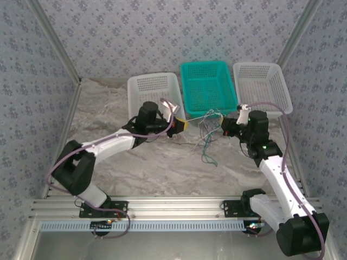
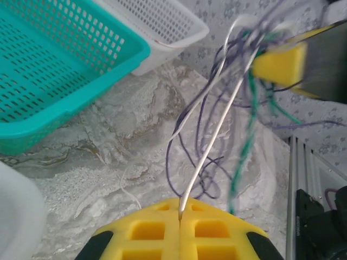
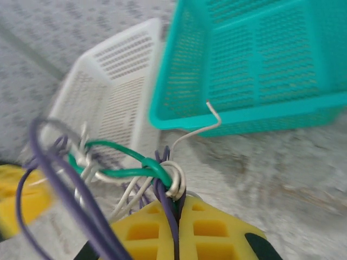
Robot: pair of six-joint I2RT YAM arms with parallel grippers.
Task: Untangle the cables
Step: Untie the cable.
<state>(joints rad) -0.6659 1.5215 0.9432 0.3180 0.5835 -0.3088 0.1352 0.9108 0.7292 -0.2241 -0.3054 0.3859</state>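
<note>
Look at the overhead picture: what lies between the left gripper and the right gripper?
The cables, a tangled bunch strung from the left gripper to the right gripper, hanging over the table; the top view shows it.

Two white baskets (image 1: 152, 76), one teal basket (image 1: 203, 64), one tangled bunch of cables (image 1: 210, 125), two robot arms (image 1: 108, 145)

cables (image 1: 209, 130): tangled bunch of thin limp wires, purple-grey, green, whitish
place: centre of top view, loose ends trailing to tabletop (image 1: 162, 168)
knot: green strand (image 3: 124, 172) looped with whitish ones
held: bunch pinched in right hand (image 3: 178, 205); whitish strand (image 2: 217, 127) taut, pinched in left hand (image 2: 179, 211)
</note>
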